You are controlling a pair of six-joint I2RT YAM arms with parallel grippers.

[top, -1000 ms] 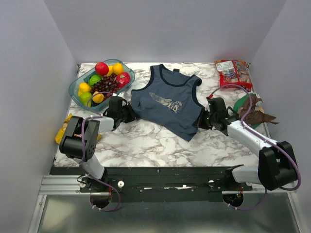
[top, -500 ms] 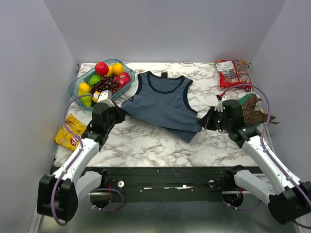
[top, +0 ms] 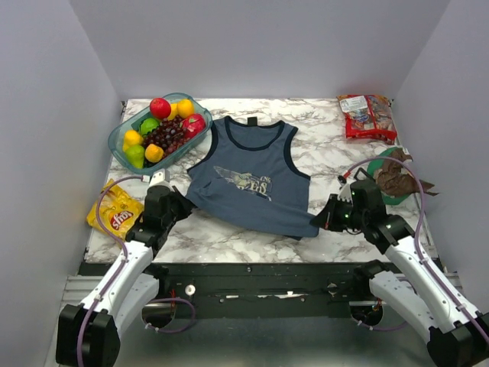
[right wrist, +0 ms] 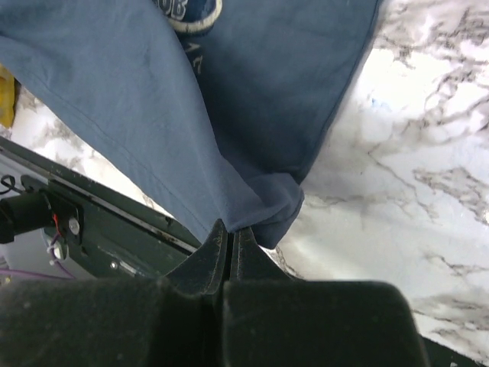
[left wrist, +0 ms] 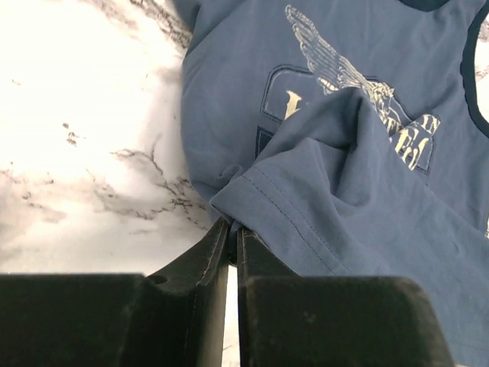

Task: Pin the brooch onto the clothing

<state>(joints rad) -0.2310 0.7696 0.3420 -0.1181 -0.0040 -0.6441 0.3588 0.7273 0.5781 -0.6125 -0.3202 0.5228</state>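
We counted one tank top (top: 252, 180) on one marble table (top: 229, 229). One clear tray (top: 116, 142) held two red fruits (top: 160, 107), two green fruits (top: 150, 125) and one bunch of dark grapes (top: 164, 134). It also held a few yellow and orange pieces whose number we could not settle. We found one yellow snack bag (top: 114, 214), one red packet (top: 365, 115) and one green plate (top: 374, 168). There were two arms, each with one gripper: the left gripper (top: 182, 205) and the right gripper (top: 325, 220).
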